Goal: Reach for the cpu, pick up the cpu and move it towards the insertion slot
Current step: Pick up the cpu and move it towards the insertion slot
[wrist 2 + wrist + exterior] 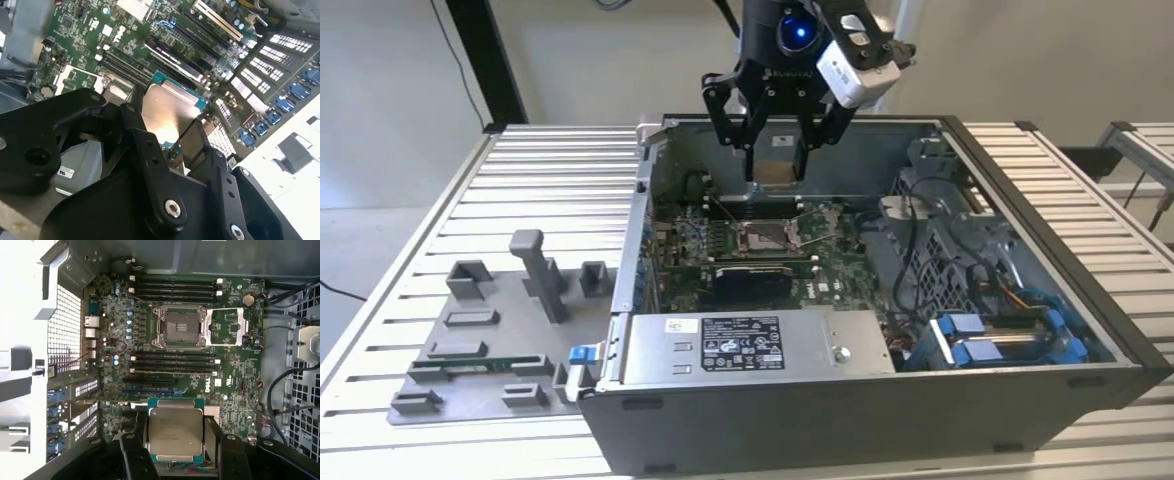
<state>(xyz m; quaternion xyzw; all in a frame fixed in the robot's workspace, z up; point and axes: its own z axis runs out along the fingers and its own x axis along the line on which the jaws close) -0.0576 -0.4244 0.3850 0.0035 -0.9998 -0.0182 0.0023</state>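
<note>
First wrist view: gripper (pixel 175 452) is clamped on the cpu (pixel 176 434), silver face showing, held above the motherboard (pixel 235 380). The insertion slot (pixel 181 326) lies between the memory slots, its frame open, inside the computer case (pixel 1014 390).

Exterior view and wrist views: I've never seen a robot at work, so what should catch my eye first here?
First, the black gripper hanging over the open grey metal computer case, clamped on a thin square silvery chip, the cpu. Below it lies the green motherboard, where the insertion slot, a square socket with a shiny metal frame, stands open and unfilled. On the exterior view's left, a grey plastic parts fixture rests on the slatted table.
</note>
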